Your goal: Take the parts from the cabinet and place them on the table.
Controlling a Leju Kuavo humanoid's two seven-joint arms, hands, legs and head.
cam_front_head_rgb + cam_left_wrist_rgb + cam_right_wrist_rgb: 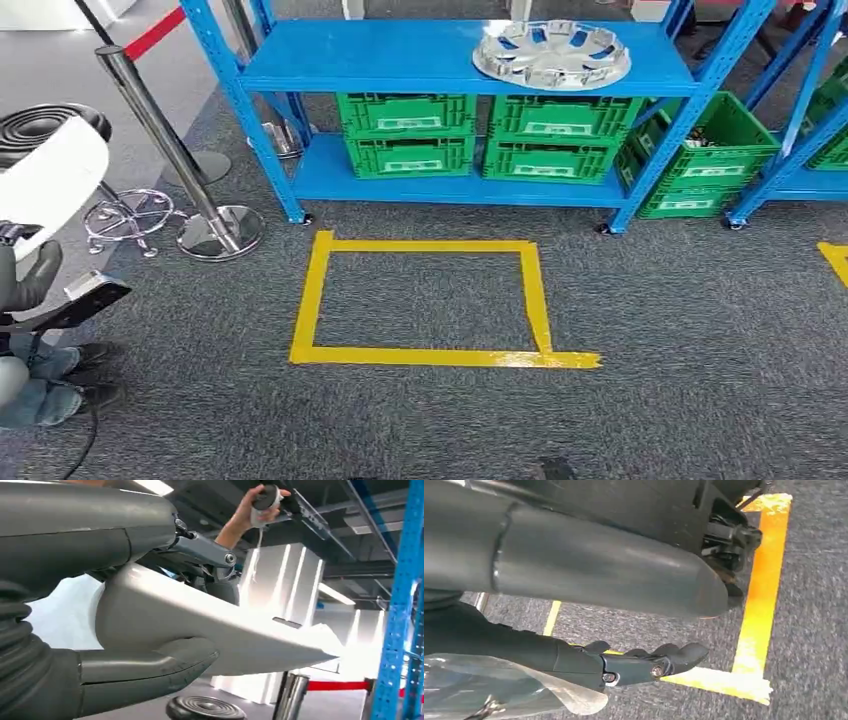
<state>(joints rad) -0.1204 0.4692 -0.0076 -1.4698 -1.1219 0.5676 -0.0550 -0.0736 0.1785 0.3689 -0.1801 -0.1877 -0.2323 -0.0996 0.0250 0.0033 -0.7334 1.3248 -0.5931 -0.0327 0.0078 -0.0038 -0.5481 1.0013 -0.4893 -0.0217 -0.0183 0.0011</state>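
Observation:
My left hand grips a white, smooth, wedge-shaped part, thumb under it and darker fingers over its top. In the head view the same white part sits at the far left edge with my left hand below it. A silver wheel cover lies on the upper board of the blue rack. My right hand hangs low over the carpet, fingers stretched out and apart, holding nothing.
Green crates fill the rack's lower shelf, with more to the right. A yellow tape square marks the carpet before it. Chrome posts and a black stool stand left. A person's shoes are nearby; a person's hand holds a controller.

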